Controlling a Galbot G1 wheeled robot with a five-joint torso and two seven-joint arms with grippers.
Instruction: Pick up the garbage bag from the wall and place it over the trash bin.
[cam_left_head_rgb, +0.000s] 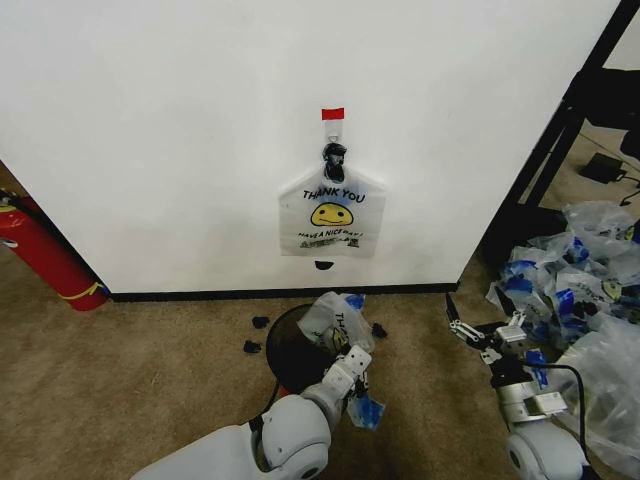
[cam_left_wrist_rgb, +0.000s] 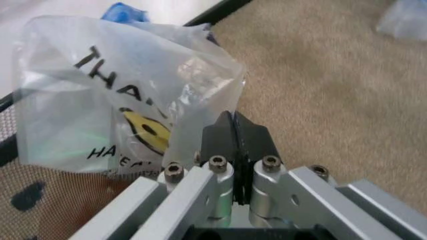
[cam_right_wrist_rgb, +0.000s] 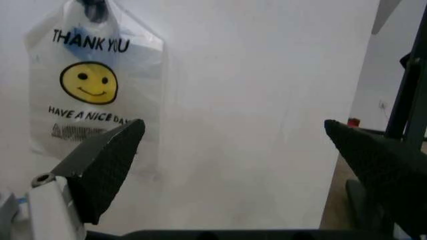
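The garbage bag (cam_left_head_rgb: 335, 318) is pinched in the closed left gripper (cam_left_head_rgb: 350, 372) over the trash bin (cam_left_head_rgb: 290, 350), apparently so it can be draped on the rim. The right gripper (cam_left_head_rgb: 480, 335), spread wide and empty, is held beside the bin, facing the wall (cam_left_head_rgb: 200, 120).

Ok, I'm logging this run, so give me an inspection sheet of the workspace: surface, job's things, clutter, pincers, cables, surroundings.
Surface: tan carpet floor.
Job's things: garbage bag draped at the trash bin rim; white wall behind.
Clutter: flat "THANK YOU" bag hanging on the wall under red tape; heap of clear bags; small black bits on the carpet.
Pincers: left pincer shut on the garbage bag; right pincer open, beside the bin.
Cables: black cable along the right arm.
Surroundings: red fire extinguisher; black frame.
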